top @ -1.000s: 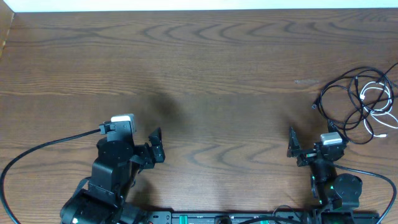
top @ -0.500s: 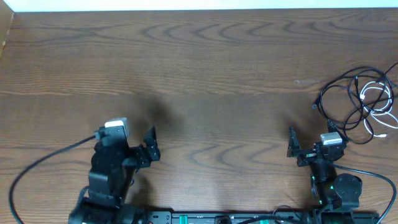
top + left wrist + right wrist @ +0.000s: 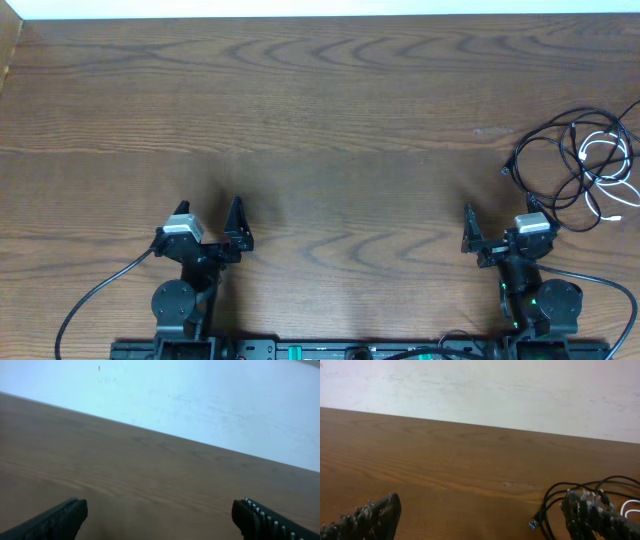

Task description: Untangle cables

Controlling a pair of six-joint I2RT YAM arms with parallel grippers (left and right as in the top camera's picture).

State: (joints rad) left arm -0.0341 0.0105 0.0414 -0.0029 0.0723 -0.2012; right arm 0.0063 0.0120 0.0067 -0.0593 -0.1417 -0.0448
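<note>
The cables lie in a tangled pile at the table's right edge: thin black cords (image 3: 560, 160) in loose loops, and a thin white cord (image 3: 608, 158) woven among them. In the right wrist view the black loops (image 3: 555, 494) lie just ahead of the right finger, with a blue-tipped plug (image 3: 532, 524) and a bit of the white cord (image 3: 631, 507). My right gripper (image 3: 500, 228) (image 3: 480, 522) is open and empty, just in front of the pile. My left gripper (image 3: 212, 228) (image 3: 162, 522) is open and empty, far to the left of the cables.
The brown wooden table (image 3: 320, 110) has a white wall behind its far edge (image 3: 480, 385). A thick black arm cable (image 3: 95, 290) curves along the front left. The arm bases stand at the front edge.
My left arm has drawn back and folded down toward the front edge, its gripper staying open. The right arm and the cables have not moved.
</note>
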